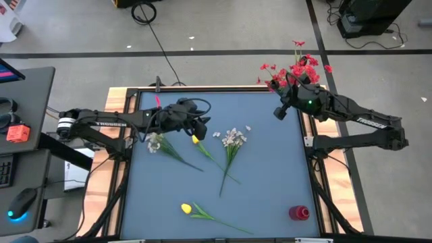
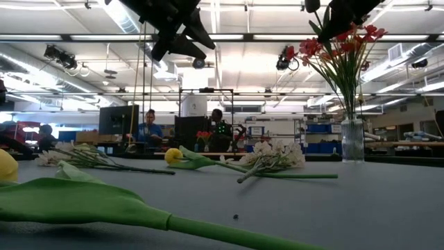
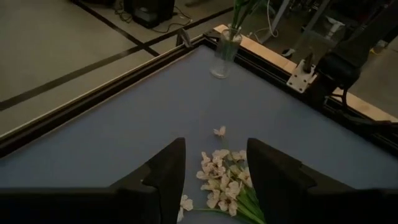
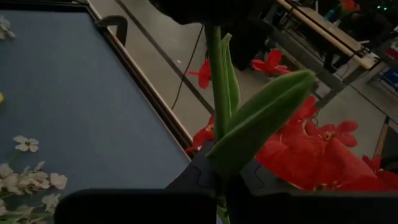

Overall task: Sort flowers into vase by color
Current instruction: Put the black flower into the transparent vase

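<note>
Near desk edge, yellow tulip [image 1: 187,208] lying untouched. We are hovering left claw [image 3: 214,180], spread and empty, over white spray [image 1: 233,139]. Far corner: right claw [image 4: 219,177] clenching red flower stem [image 4: 215,81] at vase [image 2: 352,139] (moving slowly, vase upright).

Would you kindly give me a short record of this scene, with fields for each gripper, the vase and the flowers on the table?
left gripper: open, raised over the mat near a yellow tulip
right gripper: shut on red flowers, at the vase
vase: clear glass, upright at the mat's far right corner, red flowers in it
white sprays: two lying on the mat
near yellow tulip: lying by the near edge
red object: near right corner, kind unclear
</note>
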Action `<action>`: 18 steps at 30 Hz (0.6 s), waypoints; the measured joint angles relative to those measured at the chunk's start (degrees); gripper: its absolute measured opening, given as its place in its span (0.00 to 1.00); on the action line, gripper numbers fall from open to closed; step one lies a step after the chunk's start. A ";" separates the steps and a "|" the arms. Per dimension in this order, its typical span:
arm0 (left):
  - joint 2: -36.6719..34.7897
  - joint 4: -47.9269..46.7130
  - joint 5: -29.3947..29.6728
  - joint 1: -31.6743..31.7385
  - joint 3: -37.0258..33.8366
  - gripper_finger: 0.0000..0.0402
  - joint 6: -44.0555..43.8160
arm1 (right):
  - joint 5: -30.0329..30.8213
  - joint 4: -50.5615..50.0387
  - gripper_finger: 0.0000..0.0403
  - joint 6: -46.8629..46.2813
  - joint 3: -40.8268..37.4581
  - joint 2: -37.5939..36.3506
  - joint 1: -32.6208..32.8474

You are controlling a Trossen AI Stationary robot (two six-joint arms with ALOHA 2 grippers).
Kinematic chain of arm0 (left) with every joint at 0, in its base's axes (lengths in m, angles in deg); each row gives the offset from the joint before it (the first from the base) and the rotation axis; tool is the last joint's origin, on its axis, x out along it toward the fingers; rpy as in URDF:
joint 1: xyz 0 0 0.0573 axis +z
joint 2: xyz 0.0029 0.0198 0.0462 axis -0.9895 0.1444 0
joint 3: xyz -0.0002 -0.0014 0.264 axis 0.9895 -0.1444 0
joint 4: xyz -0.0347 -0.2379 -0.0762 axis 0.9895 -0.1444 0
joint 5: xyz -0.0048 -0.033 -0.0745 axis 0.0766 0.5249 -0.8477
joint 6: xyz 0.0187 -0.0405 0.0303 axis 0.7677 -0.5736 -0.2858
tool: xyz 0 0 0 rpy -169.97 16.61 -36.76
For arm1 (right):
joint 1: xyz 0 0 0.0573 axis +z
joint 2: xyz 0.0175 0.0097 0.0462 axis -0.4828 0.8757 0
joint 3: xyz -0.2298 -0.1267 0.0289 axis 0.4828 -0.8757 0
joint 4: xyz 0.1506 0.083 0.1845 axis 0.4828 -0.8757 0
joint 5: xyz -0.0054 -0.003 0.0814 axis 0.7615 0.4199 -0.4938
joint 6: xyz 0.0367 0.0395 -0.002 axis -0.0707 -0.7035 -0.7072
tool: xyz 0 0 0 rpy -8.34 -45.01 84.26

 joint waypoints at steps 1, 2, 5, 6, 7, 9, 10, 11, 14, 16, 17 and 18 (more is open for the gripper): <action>0.00 0.00 -0.47 -0.02 0.00 0.44 0.02 | 0.08 0.09 0.03 0.00 0.00 0.00 0.00; 0.00 0.00 -0.86 -0.02 0.00 0.44 0.04 | 0.10 0.31 0.03 0.02 0.00 0.00 0.00; 0.00 0.00 -1.49 -0.03 0.00 0.44 0.03 | 1.70 1.24 0.03 1.06 0.00 0.00 0.01; 0.00 0.00 -1.49 -0.07 0.00 0.44 0.02 | 2.42 1.42 0.03 1.47 0.00 0.00 0.00; 0.00 -0.02 -1.52 -0.08 0.00 0.44 0.02 | 3.03 1.54 0.03 1.78 0.00 0.00 0.00; 0.00 -0.04 -1.53 -0.08 0.00 0.44 0.02 | 3.76 1.58 0.03 1.95 0.00 0.00 0.00; 0.00 -0.04 -1.79 -0.06 0.00 0.44 0.02 | 4.12 1.58 0.03 1.97 0.00 0.00 0.00; 0.00 -0.04 -2.00 -0.06 0.00 0.44 0.12 | 4.38 1.62 0.03 1.97 0.00 0.00 0.00; 0.00 -0.10 -2.60 -0.06 0.00 0.44 0.73 | 4.59 2.39 0.03 1.96 0.00 -0.01 0.00; 0.00 -0.09 -3.71 -0.06 0.02 0.44 0.87 | 4.57 2.60 0.03 1.95 0.52 -0.02 0.02; 0.00 -0.14 -4.36 -0.06 0.02 0.44 0.90 | 4.57 2.58 0.03 1.95 1.07 -0.02 0.02; 0.00 -0.26 -4.90 -0.06 0.02 0.44 0.96 | 4.62 2.68 0.03 1.95 1.55 -0.02 0.02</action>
